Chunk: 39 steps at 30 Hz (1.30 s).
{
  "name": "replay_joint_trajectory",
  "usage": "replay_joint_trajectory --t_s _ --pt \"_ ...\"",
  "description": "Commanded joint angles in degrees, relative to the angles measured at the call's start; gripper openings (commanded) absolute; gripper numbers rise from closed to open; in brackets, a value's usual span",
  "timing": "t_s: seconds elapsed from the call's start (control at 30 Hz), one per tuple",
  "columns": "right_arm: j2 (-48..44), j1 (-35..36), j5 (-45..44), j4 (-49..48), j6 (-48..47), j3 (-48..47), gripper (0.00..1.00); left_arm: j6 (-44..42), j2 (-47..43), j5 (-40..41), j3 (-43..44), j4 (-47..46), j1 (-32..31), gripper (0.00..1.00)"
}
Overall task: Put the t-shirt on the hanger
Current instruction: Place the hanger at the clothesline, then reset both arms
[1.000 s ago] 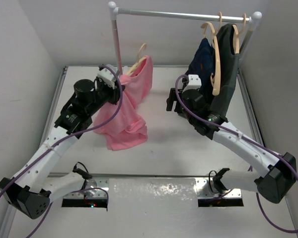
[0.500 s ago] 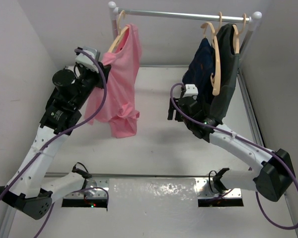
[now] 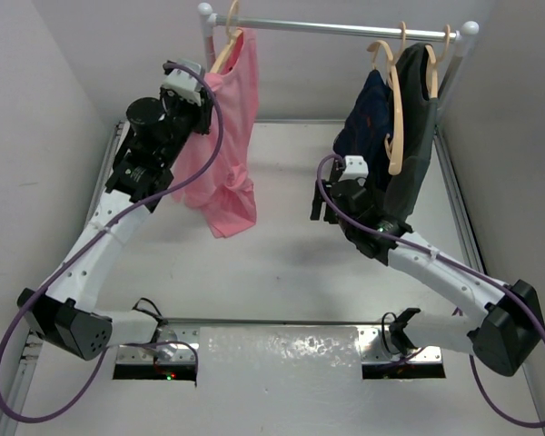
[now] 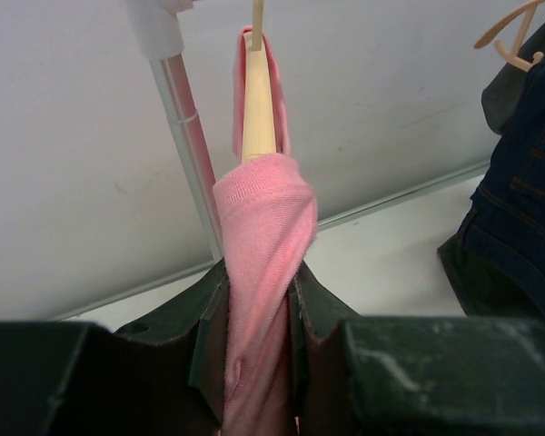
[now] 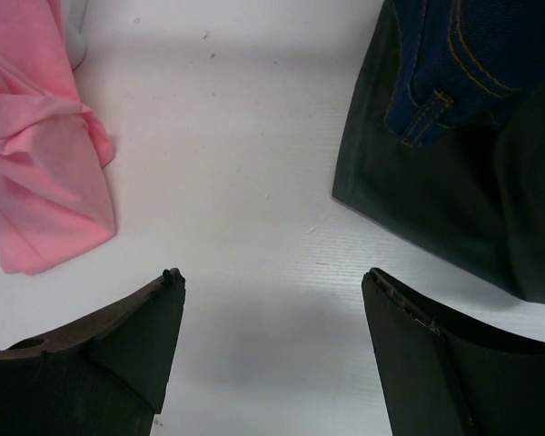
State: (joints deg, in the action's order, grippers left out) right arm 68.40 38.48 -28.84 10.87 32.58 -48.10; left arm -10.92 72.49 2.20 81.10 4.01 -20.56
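Observation:
The pink t-shirt [image 3: 222,136] hangs on the pale wooden hanger [image 3: 225,47], whose hook is at the left end of the rail [image 3: 345,29]. My left gripper [image 3: 204,98] is shut on the shirt's cloth over the hanger arm. In the left wrist view the pink cloth [image 4: 259,272] runs between the fingers and the hanger [image 4: 257,100] rises above it. My right gripper [image 3: 320,202] is open and empty, low over the table. In the right wrist view the shirt's hem [image 5: 45,182] shows at the left.
A navy blue garment [image 3: 371,113] and a dark grey-green garment [image 3: 416,136] hang on two like hangers at the rail's right end. The rail's silver-grey post [image 4: 186,154] stands just left of the shirt. White walls close in the table [image 3: 291,245].
My left arm has lifted the hanger with the shirt up to the rail's left end. The right gripper has drawn back a little.

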Motion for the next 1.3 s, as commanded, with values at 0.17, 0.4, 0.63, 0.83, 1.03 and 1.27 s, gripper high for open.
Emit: replay_joint_trajectory --t_s 0.17,0.4,0.63,0.83,1.03,1.27 --pt "-2.3 0.2 -2.3 -0.2 -0.5 1.1 0.77 1.8 1.1 1.5 1.2 -14.0 2.1 0.00" --pt "-3.1 0.2 -2.4 0.2 0.5 1.9 0.77 3.3 4.2 -3.5 0.6 -8.1 2.2 0.00" --pt "-4.6 0.2 -3.0 2.1 -0.1 2.8 0.77 2.1 0.6 -5.6 -5.1 -7.0 2.1 0.00" --pt "-1.3 0.2 1.1 4.7 -2.3 1.2 0.87 -0.2 -6.8 -15.6 -11.2 -6.0 1.9 1.00" --pt "5.3 0.1 4.6 10.0 -4.2 -0.2 0.92 -4.2 -16.7 5.0 -14.6 2.3 2.2 1.00" --pt "5.9 -0.1 2.8 7.2 -4.4 5.1 0.94 -2.2 -29.9 21.3 -27.1 13.9 14.2 1.00"
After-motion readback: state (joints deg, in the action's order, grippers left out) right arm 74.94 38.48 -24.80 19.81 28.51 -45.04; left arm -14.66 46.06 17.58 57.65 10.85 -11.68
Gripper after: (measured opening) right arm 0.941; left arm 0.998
